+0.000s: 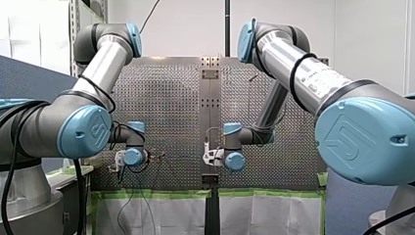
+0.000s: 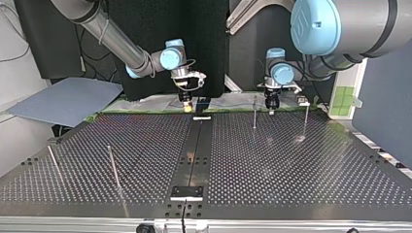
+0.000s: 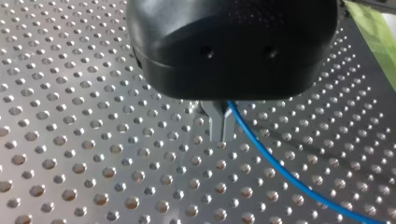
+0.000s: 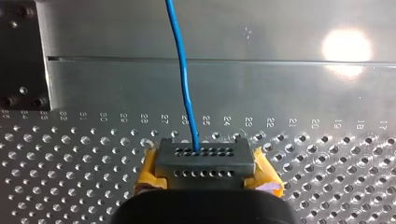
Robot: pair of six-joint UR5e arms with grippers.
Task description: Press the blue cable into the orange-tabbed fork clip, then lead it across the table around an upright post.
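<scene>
Pinching narrow, the robot's left pincer [image 3: 220, 136] has its two metal fingers [image 3: 215, 123] shut close on the blue cable [image 3: 289, 175], as its wrist view shows. The cable comes out right at the fingers and runs off in a long slant, low over the holes of the table [image 3: 84, 140].

The right pincer [image 4: 204, 163], in its own wrist view, is held wide around a dark block with rows of holes, which the same cable runs into. Its yellow-covered fingers grip the block from either side. The cable leaves a hole in the block and runs straight ahead, away from the pincer. It crosses a plain metal plate [image 4: 280, 88] that lies beyond the last row of holes and a line of small stamped numbers.

In the top view both pincers hang low at the table's far edge, in the upper middle of the frame. The right one is just left of the dark centre strip [image 2: 194, 150], and the left one is to the right of it. Two thin upright posts [image 2: 254, 112] stand near the left pincer, one just to its left in the frame and one further right. Two more stand well apart from them, at the lower left. The cable is too thin to make out there.

In the front view the pincers sit in the lower middle of the frame, the right one at the centre strip.
</scene>
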